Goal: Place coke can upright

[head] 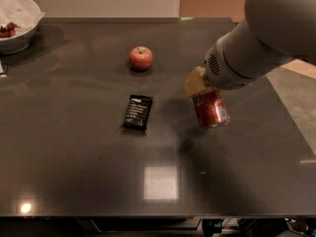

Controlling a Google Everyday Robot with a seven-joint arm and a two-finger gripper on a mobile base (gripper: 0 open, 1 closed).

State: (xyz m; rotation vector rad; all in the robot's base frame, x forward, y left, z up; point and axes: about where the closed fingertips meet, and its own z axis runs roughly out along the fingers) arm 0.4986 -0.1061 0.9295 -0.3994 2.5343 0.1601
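Note:
The red coke can with white markings hangs in my gripper, lifted off the dark table right of centre. It is still clearly tilted, with its lower end toward the table. The gripper holds the can by its upper end; a tan fingertip shows at the can's top left. My large grey arm comes in from the upper right and hides the rest of the gripper.
A red apple sits at the back centre. A flat black wrapped bar lies left of the can. A white bowl with red fruit stands at the far left corner. The table's right edge runs beside the arm.

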